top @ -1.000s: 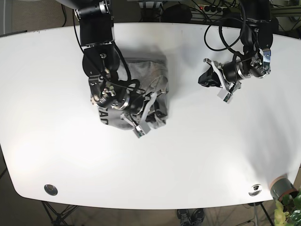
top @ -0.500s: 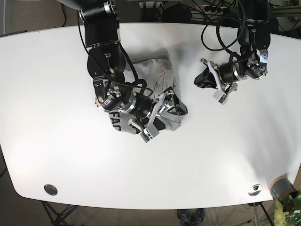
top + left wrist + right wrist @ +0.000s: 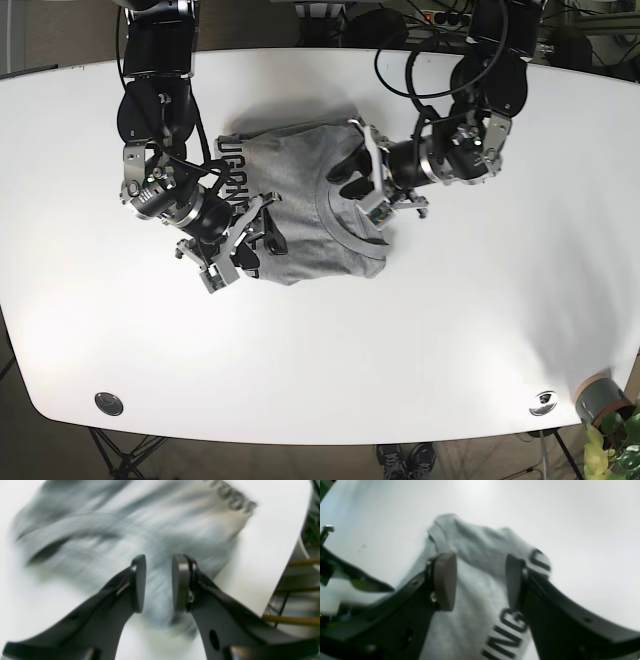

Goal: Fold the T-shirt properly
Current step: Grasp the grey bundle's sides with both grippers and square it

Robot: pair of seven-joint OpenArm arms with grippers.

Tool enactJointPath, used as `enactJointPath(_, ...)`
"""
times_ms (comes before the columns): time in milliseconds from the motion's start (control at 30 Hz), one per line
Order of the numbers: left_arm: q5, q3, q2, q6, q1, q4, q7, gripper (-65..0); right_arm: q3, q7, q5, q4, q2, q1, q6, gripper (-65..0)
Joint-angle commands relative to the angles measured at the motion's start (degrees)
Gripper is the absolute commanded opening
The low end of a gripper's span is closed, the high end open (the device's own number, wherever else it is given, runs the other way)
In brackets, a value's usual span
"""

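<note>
Base view: T-shirt (image 3: 300, 205) is lying bunched toward the desk's (image 3: 480, 330) far edge, a bit left of centre, grey w/ black lettering. I'm working both hands at it from opposite sides, prob. so the fabric can be spread or squared before the next fold.

Right hand (image 3: 235, 245) is sitting at the shirt's near-left part. Its wrist cam is showing both pads apart w/ cloth lying beneath the gap, nothing clamped.

Left hand (image 3: 368, 185) is reaching in over the right edge by the collar. Its wrist cam is v. blurred, but pads are standing a little apart w/ nothing between them.

I'm judging the fold as not finished: outline is looking uneven.
</note>
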Motion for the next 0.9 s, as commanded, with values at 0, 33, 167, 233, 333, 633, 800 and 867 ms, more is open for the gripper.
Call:
enactJointPath(0,3.5,1.9,2.4,1.9,-0.3,0.9,-0.5,-47.4,0.5,1.5,1.1,-1.6,1.2,2.9,0.58,-38.5)
enactJointPath(33,6.0,2.6,4.0,2.7,-0.2,1.1,-0.5,-47.4,0.5,1.5,1.1,-2.9,1.4,3.9,0.58,-39.8)
enactJointPath(167,12.2,5.1,7.2,3.7,0.0,0.8,-0.5,-47.4,0.5,2.3,0.0,-8.9,1.5,7.0,0.49,-42.8)
enactJointPath(233,15.5,6.4,8.3,3.7,0.4,1.0,-0.5,-47.6,0.5,3.9,-1.5,-11.9,1.5,8.7,0.49,-44.2)
enactJointPath(333,18.2,7.4,9.1,3.7,2.0,1.2,-0.5,-47.8,0.3,6.3,-4.1,-15.2,1.2,9.5,0.58,-45.0)
enactJointPath(633,19.6,6.6,6.5,3.6,7.5,0.8,-7.0,-47.9,0.2,15.4,-10.2,-28.3,-0.1,13.8,1.02,-45.0)
enactJointPath(800,19.6,4.5,5.8,3.5,9.5,-1.9,-8.1,-47.9,0.2,19.4,-12.7,-33.2,0.0,13.8,1.11,-45.0)
enactJointPath(867,19.6,3.2,5.8,3.4,9.8,-3.5,-8.2,-47.9,0.2,20.4,-13.1,-33.8,0.0,13.8,1.11,-45.0)
